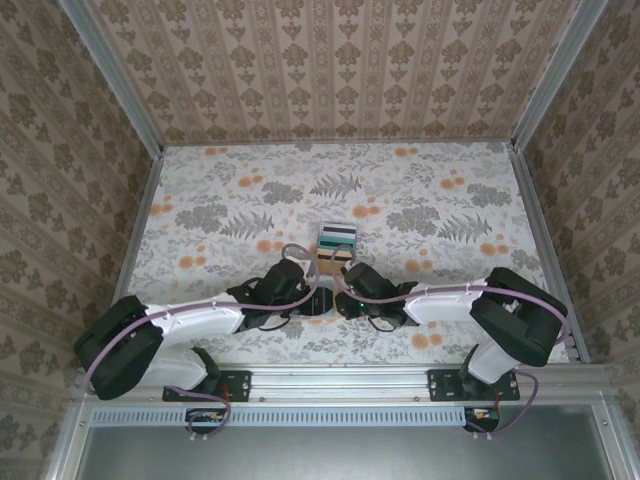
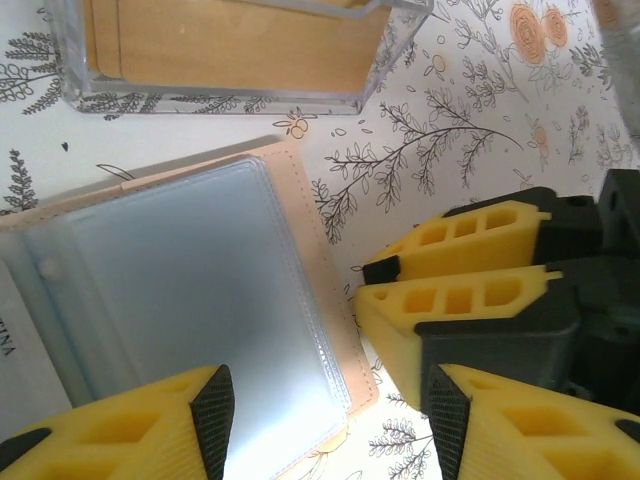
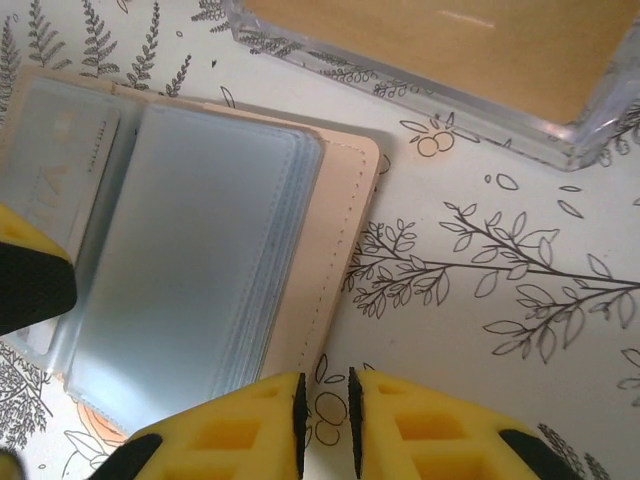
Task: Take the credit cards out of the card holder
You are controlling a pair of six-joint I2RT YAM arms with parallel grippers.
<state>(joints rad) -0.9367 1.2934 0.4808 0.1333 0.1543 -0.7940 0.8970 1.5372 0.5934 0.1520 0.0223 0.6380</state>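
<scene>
The card holder (image 3: 335,260) lies open and flat on the flowered bench (image 3: 500,330), just beside a clear box (image 2: 395,50). It has a soft tan stitched rim and glossy transparent sleeves, and its stitched side edge runs toward the box. The left hand (image 2: 328,400) stands open over its edge; the right hand (image 3: 325,410) is almost closed and empty.

Both arms (image 1: 200,320) meet near the credit cards (image 1: 337,236)

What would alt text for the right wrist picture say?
An open card holder with clear sleeves lies on a leaf-print table. Beyond it sits a clear tray with a tan card inside. The right gripper shows at the bottom edge, its yellow fingers nearly together with nothing between them.
</scene>
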